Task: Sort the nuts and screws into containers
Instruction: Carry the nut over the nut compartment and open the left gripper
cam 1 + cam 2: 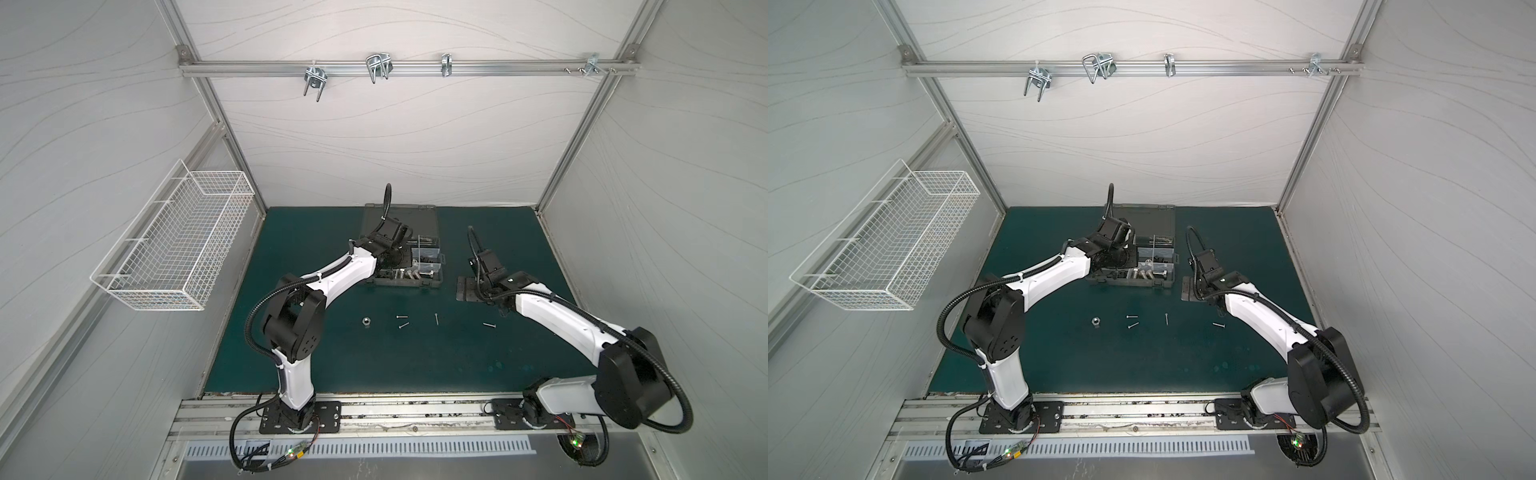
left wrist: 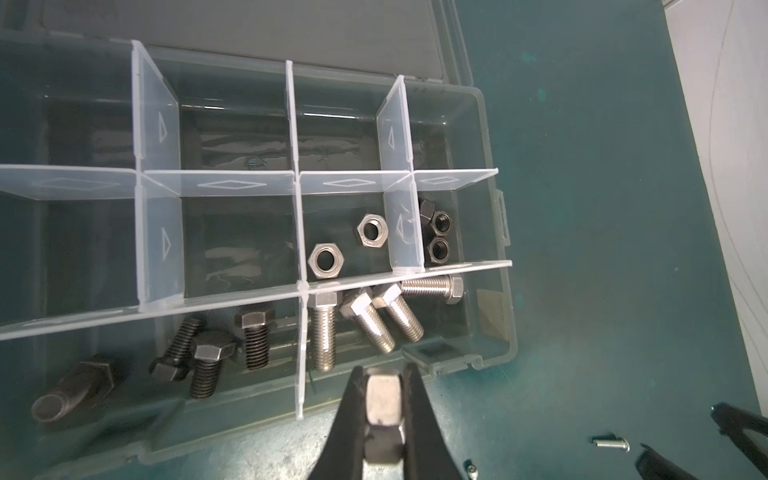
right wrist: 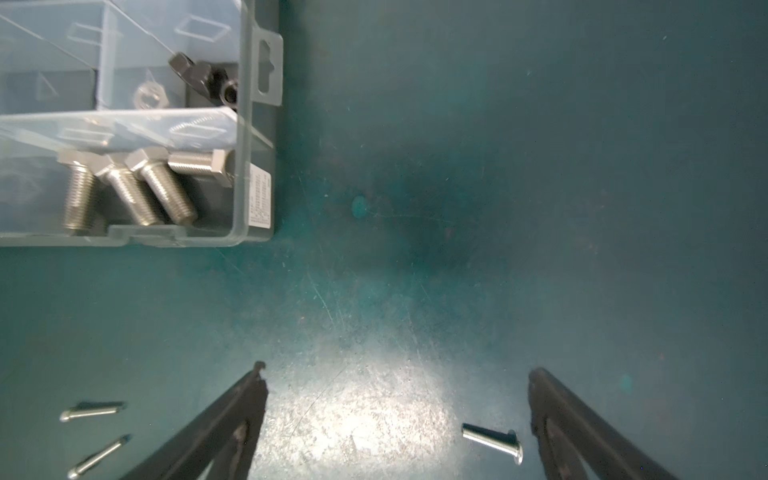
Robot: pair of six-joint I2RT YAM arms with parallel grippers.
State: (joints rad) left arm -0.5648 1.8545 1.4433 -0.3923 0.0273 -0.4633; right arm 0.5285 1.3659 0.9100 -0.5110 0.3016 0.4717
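Observation:
In the left wrist view my left gripper (image 2: pixel 384 370) is shut on a silver hex nut (image 2: pixel 384 401), held edge-on just above the front wall of the dark grey organizer case (image 2: pixel 492 232). Its containers hold two silver nuts (image 2: pixel 325 260), black nuts (image 2: pixel 439 232), silver bolts (image 2: pixel 365 318) and black bolts (image 2: pixel 208 357). My right gripper (image 3: pixel 397 370) stands open low over the green mat. A thin silver screw (image 3: pixel 492 442) lies between its fingers, near one of them. In a top view a loose silver nut (image 1: pixel 366 321) and several thin screws (image 1: pixel 402 316) lie in front of the case (image 1: pixel 399 286).
The case's lid (image 1: pixel 399 214) lies open towards the back wall. A white wire basket (image 1: pixel 174 237) hangs on the left wall. Silver U-shaped hooks (image 1: pixel 378 66) hang from the rear rail. A grey flat plate (image 1: pixel 465 289) is part of the right wrist.

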